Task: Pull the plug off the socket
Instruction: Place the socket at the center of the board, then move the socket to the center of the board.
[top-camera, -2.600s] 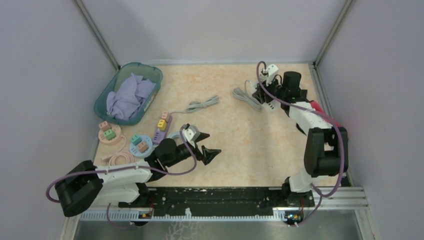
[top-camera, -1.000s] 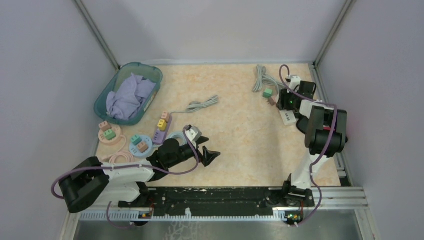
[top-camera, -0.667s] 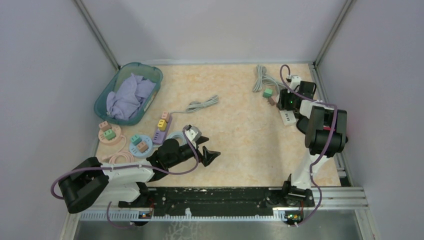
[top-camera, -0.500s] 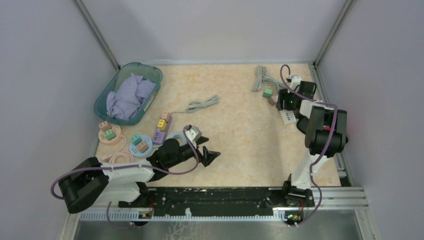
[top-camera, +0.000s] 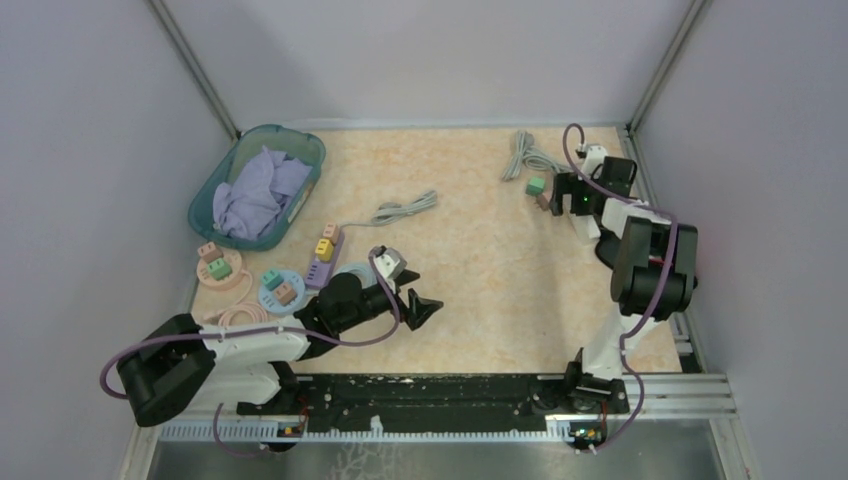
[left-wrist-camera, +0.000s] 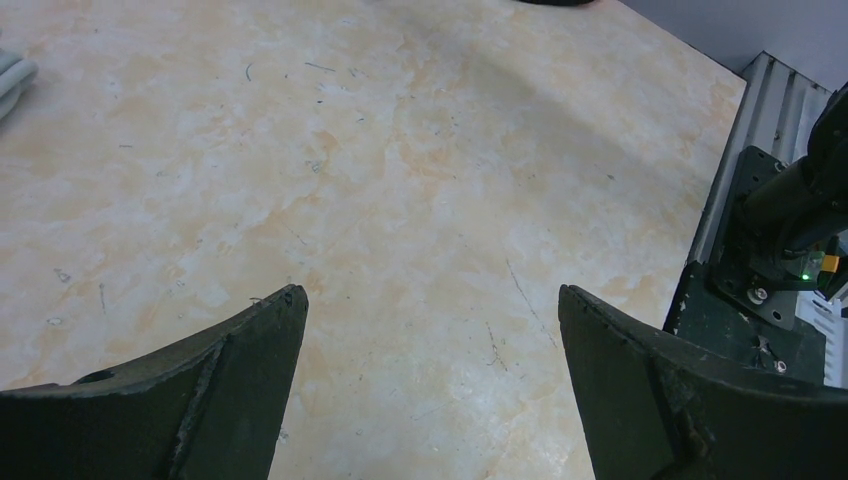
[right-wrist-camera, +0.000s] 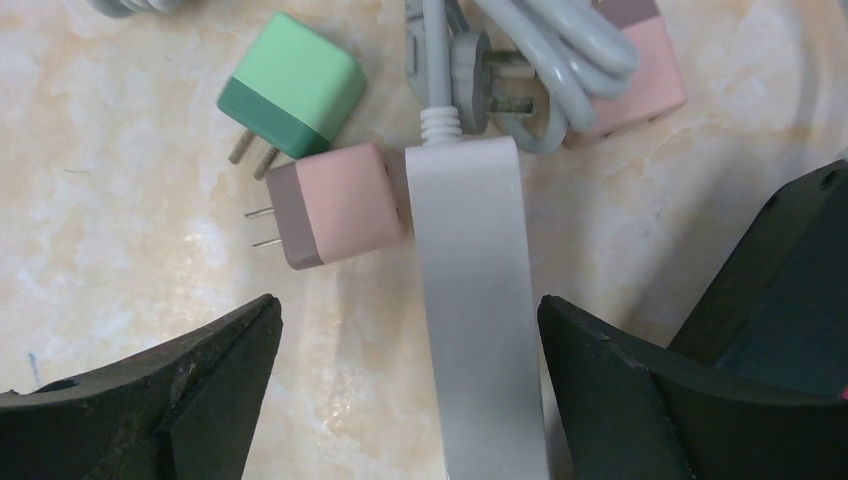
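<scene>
**A:** Where was the pink plug (right-wrist-camera: 335, 205)?

**B:** It lay on its side against the power strip (right-wrist-camera: 475, 300), touching the strip's long edge near the cord end. Its bare prongs pointed away from the strip, so I judged it already out of the socket. A green plug (right-wrist-camera: 290, 95) lay loose just past it, also near the cord end.

**A:** And the jaws?

**B:** The right gripper (right-wrist-camera: 408, 305) hung over the strip with its jaws spread as wide as they go, holding nothing. The left gripper (left-wrist-camera: 430, 295) was far from the strip over bare table (left-wrist-camera: 400, 150), equally wide and empty.

**A:** What could have gone wrong from there?

**B:** The strip sat off-centre between the right fingers. Had they dropped and closed, they would probably have clamped the strip or shoved the pink plug along the table. The grey cord (right-wrist-camera: 545, 40) lay looped over a second pink plug (right-wrist-camera: 645, 70) beyond the strip's cord end. A finger catching a loop could have dragged the whole bundle. I couldn't tell whether that second plug was free.

**A:** What had changed?

**B:** A second earlier the right jaws were much narrower, and since then they had sprung apart. The gripper had also shifted towards the far edge, so it covered more of the strip in the overhead view. The left arm hadn't moved.
</scene>
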